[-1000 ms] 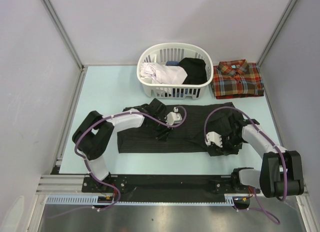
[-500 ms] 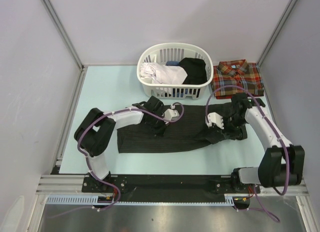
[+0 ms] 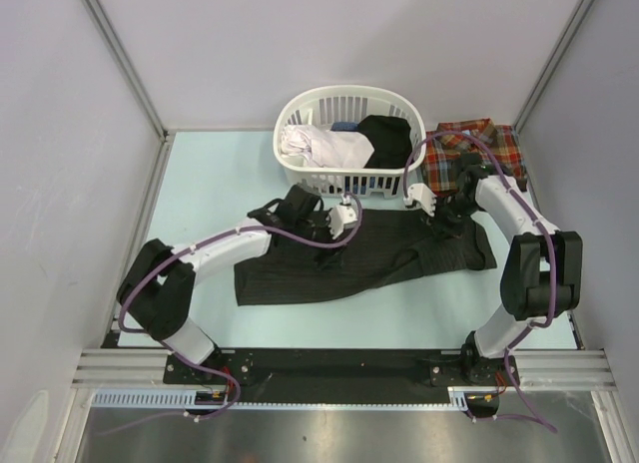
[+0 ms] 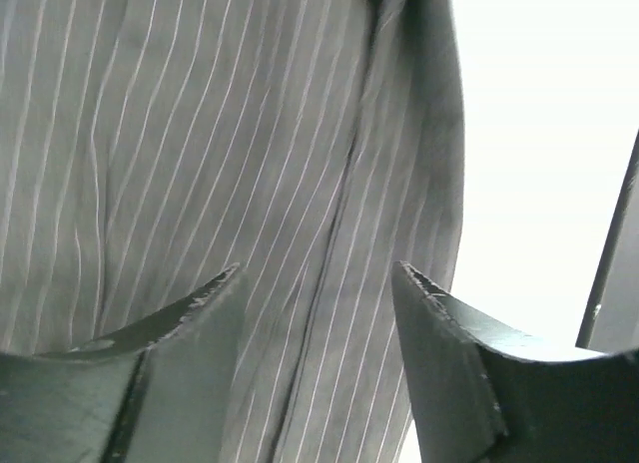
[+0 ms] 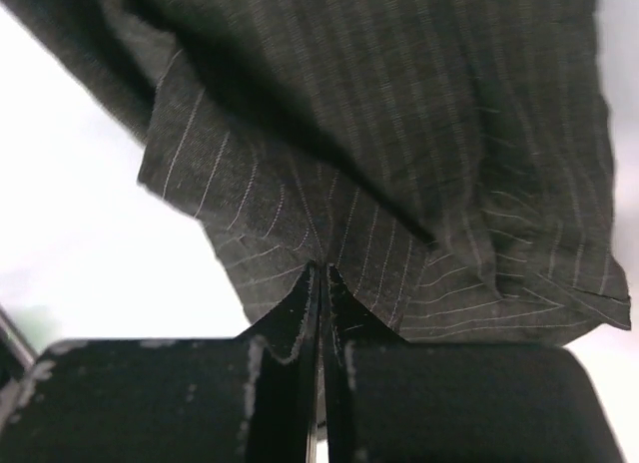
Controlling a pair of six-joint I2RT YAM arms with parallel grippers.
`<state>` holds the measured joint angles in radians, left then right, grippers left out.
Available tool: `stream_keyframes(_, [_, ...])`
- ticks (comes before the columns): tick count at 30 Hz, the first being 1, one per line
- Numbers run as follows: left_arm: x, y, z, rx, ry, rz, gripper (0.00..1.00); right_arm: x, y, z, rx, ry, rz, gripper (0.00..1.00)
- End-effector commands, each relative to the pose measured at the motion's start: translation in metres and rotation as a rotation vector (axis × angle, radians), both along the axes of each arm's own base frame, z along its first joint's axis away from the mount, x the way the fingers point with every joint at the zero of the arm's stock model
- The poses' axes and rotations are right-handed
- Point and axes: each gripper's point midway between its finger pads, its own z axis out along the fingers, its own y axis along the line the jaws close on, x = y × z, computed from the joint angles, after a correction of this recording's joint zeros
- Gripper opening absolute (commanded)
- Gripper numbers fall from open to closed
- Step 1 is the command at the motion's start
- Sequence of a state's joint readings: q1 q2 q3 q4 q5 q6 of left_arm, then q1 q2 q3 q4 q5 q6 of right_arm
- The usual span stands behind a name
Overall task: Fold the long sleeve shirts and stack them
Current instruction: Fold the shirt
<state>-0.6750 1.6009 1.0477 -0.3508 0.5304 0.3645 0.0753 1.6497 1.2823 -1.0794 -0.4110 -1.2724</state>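
1. Across the middle of the counter [image 3: 200, 184], the black pinstriped shirt [image 3: 339, 268] is lying as a long band. It is only partly folded, and its right end is bunching up.
2. Your right hand [image 3: 439, 224] is clenching on an edge of that shirt at its right end. In the right wrist view the fingers are pressing tight together with striped cloth caught at their tips.
3. Your left hand [image 4: 319, 283] is hovering released over the shirt's far middle. Its fingers are standing apart above the button strip and are grasping nothing.
4. The plaid flannel shirt [image 3: 499, 149] is sitting folded at the far right corner, just beside the laundry basket [image 3: 282, 134]. Your right arm is partly hiding it, but that shirt looks finished.
5. You are, by my reading, roughly midway. The pinstriped shirt is waiting on its closing folds and then on stacking atop the plaid one.
6. The basket is holding a white garment [image 3: 305, 144] and a dark garment [image 3: 384, 139]. I cannot tell whether either is a long sleeve shirt, so more work may be waiting there.
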Motion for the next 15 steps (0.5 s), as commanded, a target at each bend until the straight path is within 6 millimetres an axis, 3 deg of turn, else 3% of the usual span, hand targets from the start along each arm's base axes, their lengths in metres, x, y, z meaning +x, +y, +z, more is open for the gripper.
stream_keyframes(1, [-0.007,-0.050,0.028,-0.102,-0.070,-0.068,0.67,0.034,0.010,0.010,0.057,-0.072,-0.114,0.00])
stream_keyframes(3, [-0.015,-0.067,0.023,-0.096,-0.065,-0.088,0.68,0.039,0.009,0.005,0.050,-0.073,-0.145,0.00])
stream_keyframes(8, [-0.007,-0.100,0.008,-0.098,-0.042,-0.051,0.70,0.063,0.008,0.000,0.060,-0.136,-0.244,0.00])
stream_keyframes(12, [-0.006,-0.120,-0.006,-0.106,0.034,-0.029,0.70,0.070,0.019,0.007,0.115,-0.156,-0.271,0.00])
stream_keyframes(15, [-0.005,-0.128,-0.016,-0.112,0.088,-0.008,0.64,0.072,0.029,0.015,0.164,-0.164,-0.285,0.00])
